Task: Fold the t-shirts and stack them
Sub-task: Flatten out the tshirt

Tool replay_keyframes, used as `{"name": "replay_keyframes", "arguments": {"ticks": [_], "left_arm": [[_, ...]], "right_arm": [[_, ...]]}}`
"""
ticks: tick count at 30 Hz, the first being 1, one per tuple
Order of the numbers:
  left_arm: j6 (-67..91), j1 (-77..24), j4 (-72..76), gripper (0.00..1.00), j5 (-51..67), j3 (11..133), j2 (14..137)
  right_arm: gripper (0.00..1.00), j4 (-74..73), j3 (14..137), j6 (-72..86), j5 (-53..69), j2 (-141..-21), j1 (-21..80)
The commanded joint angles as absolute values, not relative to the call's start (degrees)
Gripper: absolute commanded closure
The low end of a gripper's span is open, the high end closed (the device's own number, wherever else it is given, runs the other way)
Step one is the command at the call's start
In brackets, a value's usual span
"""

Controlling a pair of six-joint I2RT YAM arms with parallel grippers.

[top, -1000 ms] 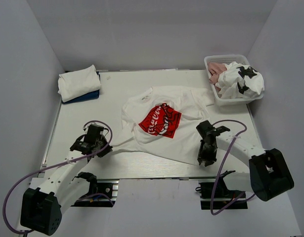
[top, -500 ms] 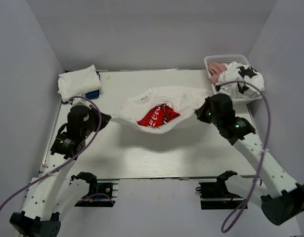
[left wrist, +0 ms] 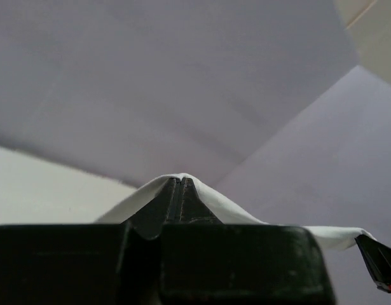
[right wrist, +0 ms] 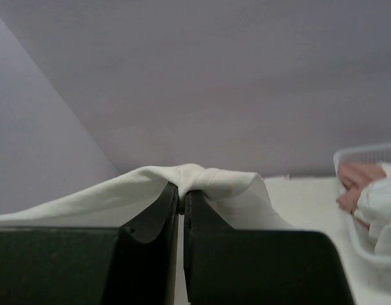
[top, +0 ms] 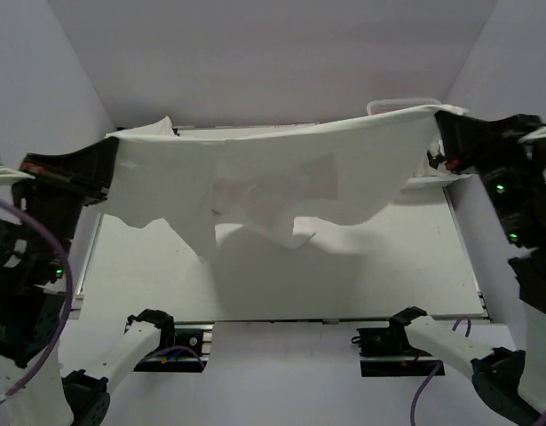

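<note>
The white t-shirt (top: 281,169) hung spread out in the air above the table (top: 388,275), its long axis running left to right across the top view. Its upper edge was pulled taut between the two arms and sloped slightly higher toward the right. The rest draped down from that edge, ending in an uneven lower border with two loose flaps pointing down toward the table. The chest print showed only as a faint pink patch through the cloth near the middle. At the left end, the left gripper (top: 106,169) held one corner. In the left wrist view its jaws stood pressed together with a thin peak of white cloth pinched between them. At the right end, the right gripper (top: 441,135) held the other corner. In the right wrist view its jaws were likewise clamped on a bunched fold of the fabric. Beyond the right gripper, the basket (right wrist: 367,152) sat at the far right of the table, with a dusty-pink tee (right wrist: 355,178) and another white tee (right wrist: 381,206) heaped inside it.
</note>
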State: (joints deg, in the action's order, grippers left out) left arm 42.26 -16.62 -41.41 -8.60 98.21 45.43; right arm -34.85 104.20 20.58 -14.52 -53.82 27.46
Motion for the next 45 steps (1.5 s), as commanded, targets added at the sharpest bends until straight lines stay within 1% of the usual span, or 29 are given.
{"name": "replay_keyframes", "arguments": {"ticks": [1, 3, 7, 10, 13, 17, 18, 19, 20, 22, 23, 24, 25, 26, 28, 29, 30, 31, 34, 36, 38, 39, 40, 41, 42, 43, 44, 45], "left_arm": [[37.9, -16.3, -45.3, 1.00, -10.9, 109.4, 47.7], [37.2, -16.3, -46.2, 1.00, -10.9, 115.5, 49.0], [35.6, -16.3, -46.2, 1.00, -15.2, 119.6, 51.9], [34.1, -16.3, -45.5, 1.00, -16.3, 119.0, 54.3], [31.8, -16.3, -43.4, 1.00, -15.7, 115.8, 57.5], [28.1, -17.0, -41.5, 1.00, -20.1, 113.3, 63.4], [27.3, -17.0, -40.8, 1.00, -23.7, 113.3, 64.9], [26.6, -17.0, -40.8, 1.00, -24.6, 113.3, 66.6], [26.5, -17.0, -40.2, 1.00, -27.0, 114.7, 68.3], [24.6, -16.4, -39.5, 1.00, -27.9, 117.4, 74.3], [24.6, -16.4, -39.5, 1.00, -30.3, 121.9, 76.5], [23.0, -16.4, -38.9, 1.00, -31.2, 124.6, 78.7], [22.2, -16.4, -38.2, 1.00, -31.2, 127.5, 82.9], [21.5, -16.4, -38.1, 1.00, -32.5, 133.8, 84.9], [19.3, -16.4, -36.3, 1.00, -32.5, 139.1, 88.1], [18.7, -16.4, -35.3, 1.00, -32.5, 141.5, 88.1], [17.9, -16.4, -33.8, 1.00, -32.5, 141.0, 86.7], [16.8, -17.0, -29.7, 1.00, -33.0, 139.8, 85.1], [16.3, -17.0, -24.5, 1.00, -33.0, 130.6, 77.4], [15.6, -17.0, -24.5, 1.00, -34.1, 127.8, 73.8], [16.3, -17.0, -28.1, 1.00, -31.9, 123.9, 72.0], [17.0, -17.0, -29.5, 1.00, -30.7, 121.3, 70.7], [18.8, -17.0, -30.3, 1.00, -27.7, 113.3, 66.8], [19.3, -17.0, -30.3, 1.00, -25.6, 108.3, 64.4], [20.0, -17.0, -30.3, 1.00, -22.9, 98.0, 61.9], [21.9, -17.0, -31.5, 1.00, -22.9, 92.8, 59.5], [26.6, -17.6, -31.5, 1.00, -20.9, 87.6, 54.8], [29.5, -17.6, -31.5, 1.00, -19.4, 77.3, 52.4]], "right_arm": [[1.00, -37.1, 114.6, 14.2, -14.2, -54.1, 27.3], [1.00, -35.5, 115.8, 12.2, -14.2, -54.1, 27.3], [1.00, -32.6, 116.2, 10.3, -18.0, -54.8, 27.5], [1.00, -31.2, 114.6, 8.9, -21.0, -57.0, 27.5], [1.00, -30.0, 111.6, 8.3, -25.0, -60.5, 27.5], [1.00, -24.7, 107.6, 7.3, -27.2, -66.3, 27.2], [1.00, -23.8, 107.0, 6.9, -28.6, -68.6, 27.2], [1.00, -23.1, 106.9, 6.6, -29.3, -69.7, 27.0], [1.00, -19.8, 107.0, 6.2, -29.8, -72.3, 27.2], [1.00, -15.0, 106.2, 4.8, -32.3, -76.3, 26.9], [1.00, -8.9, 106.2, 2.7, -32.3, -77.4, 26.9], [1.00, -5.6, 108.2, 2.2, -33.6, -78.6, 26.7], [1.00, -4.5, 112.9, 1.8, -33.3, -82.7, 26.5], [1.00, -3.9, 117.5, 0.5, -32.4, -83.9, 26.7], [1.00, -0.8, 123.6, 0.3, -31.8, -86.6, 26.6], [1.00, 1.6, 123.9, -2.9, -30.3, -86.7, 26.6], [1.00, 5.8, 124.0, -3.2, -30.1, -86.1, 26.6], [1.00, 6.7, 123.8, -3.5, -27.9, -85.7, 26.5], [1.00, 6.4, 122.4, -4.0, -26.5, -84.1, 26.5], [1.00, 6.7, 116.7, -5.3, -26.8, -81.8, 26.5], [1.00, 6.9, 110.5, -6.1, -28.0, -78.7, 26.5], [1.00, 6.9, 104.6, -6.1, -28.8, -77.8, 26.5], [1.00, 7.1, 101.5, -6.1, -28.7, -75.3, 26.2], [1.00, 7.6, 90.6, -6.0, -28.4, -72.9, 26.3], [1.00, 8.4, 86.9, -4.6, -28.6, -71.7, 26.1], [1.00, 9.0, 83.3, -3.9, -28.4, -69.4, 25.9], [1.00, 9.1, 73.9, -2.0, -28.6, -67.9, 25.8], [1.00, 9.2, 71.0, -0.7, -28.4, -66.6, 25.5]]}}
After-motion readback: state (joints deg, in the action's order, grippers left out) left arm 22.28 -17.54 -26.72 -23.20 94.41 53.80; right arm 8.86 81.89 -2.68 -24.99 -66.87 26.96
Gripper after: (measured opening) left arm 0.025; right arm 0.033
